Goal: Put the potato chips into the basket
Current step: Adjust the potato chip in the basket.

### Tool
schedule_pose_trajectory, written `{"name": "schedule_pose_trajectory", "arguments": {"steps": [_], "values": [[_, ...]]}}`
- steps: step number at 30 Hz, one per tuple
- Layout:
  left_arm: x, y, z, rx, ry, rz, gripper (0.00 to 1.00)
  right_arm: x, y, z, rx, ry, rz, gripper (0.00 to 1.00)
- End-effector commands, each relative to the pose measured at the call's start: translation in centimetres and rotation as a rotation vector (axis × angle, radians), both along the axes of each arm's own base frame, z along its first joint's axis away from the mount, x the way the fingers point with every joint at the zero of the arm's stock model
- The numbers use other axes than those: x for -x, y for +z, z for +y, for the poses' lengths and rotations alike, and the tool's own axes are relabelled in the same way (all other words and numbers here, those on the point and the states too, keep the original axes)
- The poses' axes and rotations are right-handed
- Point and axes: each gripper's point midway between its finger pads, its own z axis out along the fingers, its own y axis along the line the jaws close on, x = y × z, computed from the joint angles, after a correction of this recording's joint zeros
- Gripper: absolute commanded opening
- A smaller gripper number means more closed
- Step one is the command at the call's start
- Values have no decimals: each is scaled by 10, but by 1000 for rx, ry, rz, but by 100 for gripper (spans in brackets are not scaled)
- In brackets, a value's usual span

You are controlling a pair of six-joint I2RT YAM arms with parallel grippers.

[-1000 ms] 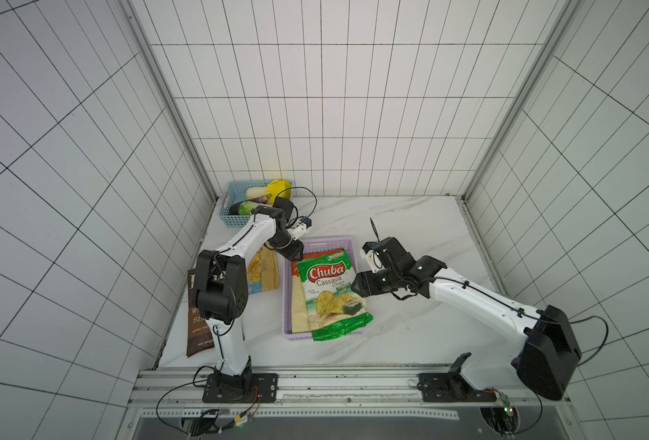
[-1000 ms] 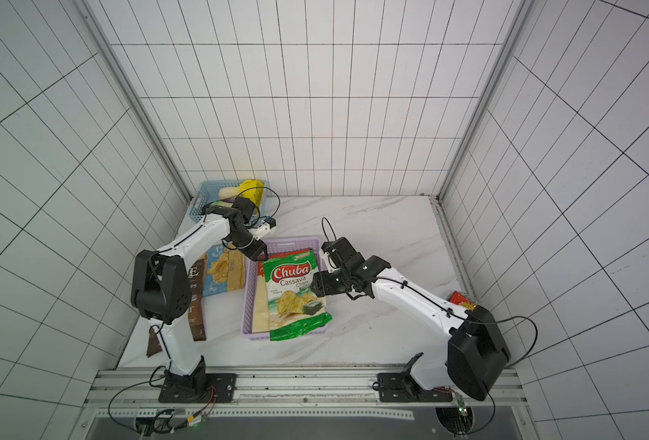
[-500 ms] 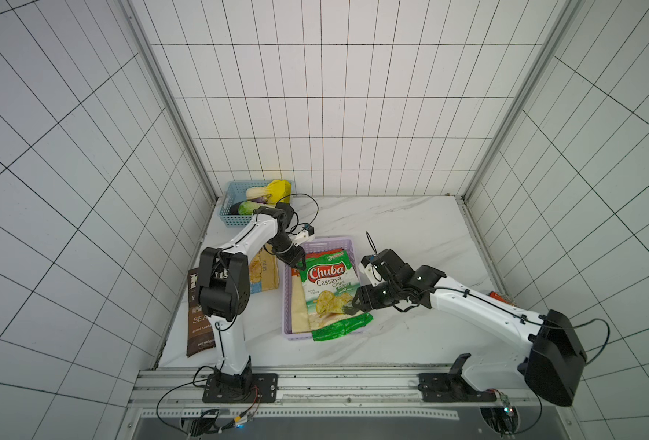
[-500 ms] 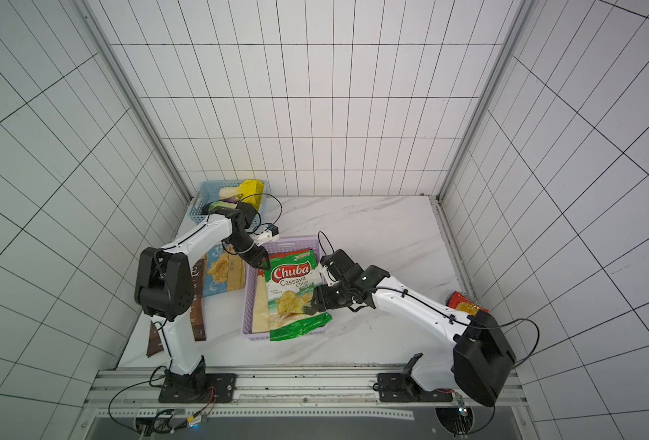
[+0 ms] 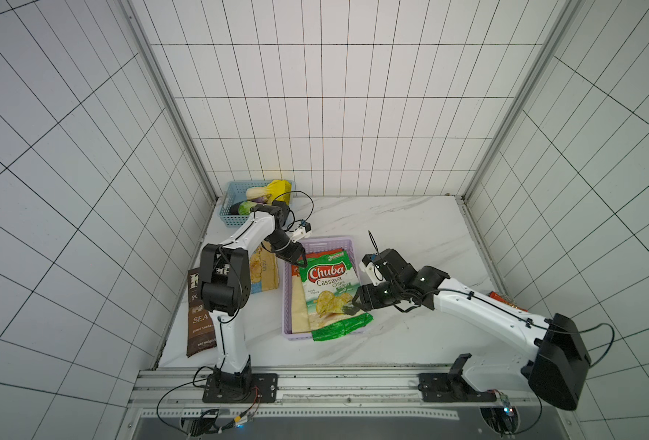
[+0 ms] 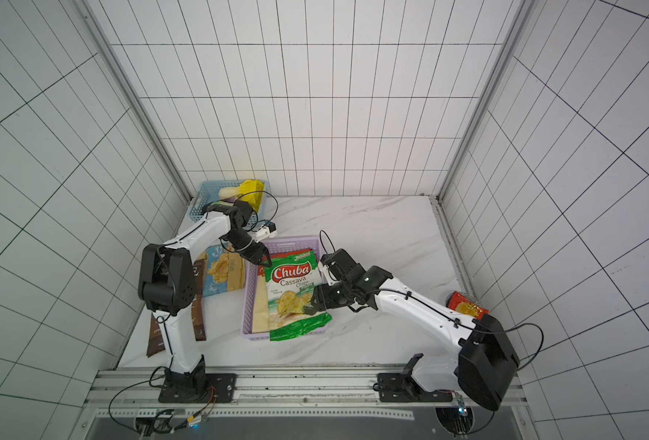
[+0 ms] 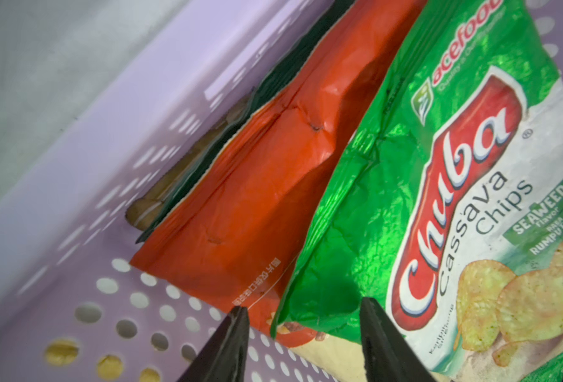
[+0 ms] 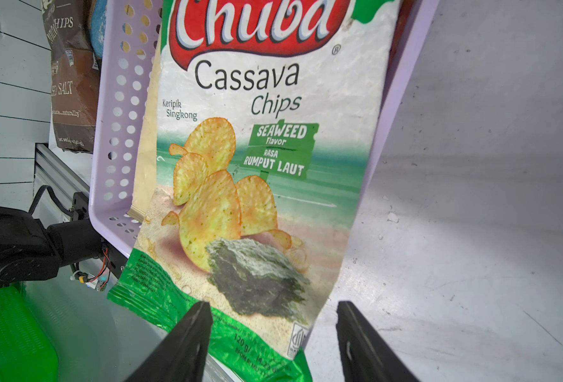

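Observation:
The lilac basket (image 5: 330, 241) (image 6: 292, 240) (image 7: 141, 297) (image 8: 118, 99) holds a stack of potato chips. On top lies the green Chuba bag (image 5: 326, 293) (image 6: 290, 293) (image 7: 438, 198) (image 8: 257, 148), with its near end hanging over the front rim. Under it show an orange bag (image 7: 257, 198) and a cream one (image 5: 299, 308) (image 8: 144, 148). My left gripper (image 5: 301, 263) (image 6: 266, 263) (image 7: 303, 304) stands open over the Chuba bag's far left corner. My right gripper (image 5: 351, 306) (image 6: 309, 308) (image 8: 273, 302) is open too, its fingers straddling the bag's near right corner.
Left of the basket lie a tan-and-blue chips bag (image 5: 264, 270) (image 6: 224, 272) and a brown bag (image 5: 201, 316) (image 6: 155, 335) by the wall. A red-orange bag (image 5: 504, 299) (image 6: 464, 303) lies at the right wall. A blue basket of vegetables (image 5: 239, 202) (image 6: 208, 194) stands at the back left.
My right gripper has moved back toward me along the Chuba bag's right edge to its near corner. My left gripper has shifted onto the bag's far left corner. The bag has hardly moved.

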Motion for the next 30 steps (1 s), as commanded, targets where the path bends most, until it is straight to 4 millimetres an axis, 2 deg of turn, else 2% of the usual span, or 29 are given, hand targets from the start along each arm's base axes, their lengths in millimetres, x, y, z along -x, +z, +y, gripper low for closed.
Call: {"name": "schedule_pose_trajectory", "arguments": {"steps": [1,6,10,15,18,24,30], "values": [[0,-2,-9,58,8,38,46,3,-8,-6,31,-10,0,64],[2,-8,-10,60,8,60,39,3,-9,-8,38,-12,1,64],[4,-8,-12,77,9,70,26,2,-11,-9,44,-17,1,64],[5,-7,-12,77,5,71,15,2,-11,-9,46,-16,-2,64],[4,-8,-11,68,3,67,1,1,-10,-9,44,-18,-6,64],[-2,-5,-4,48,15,37,0,1,-10,-10,45,-21,-11,64],[-17,-1,12,-52,11,-60,0,1,-10,-8,45,-19,-6,64]]}}
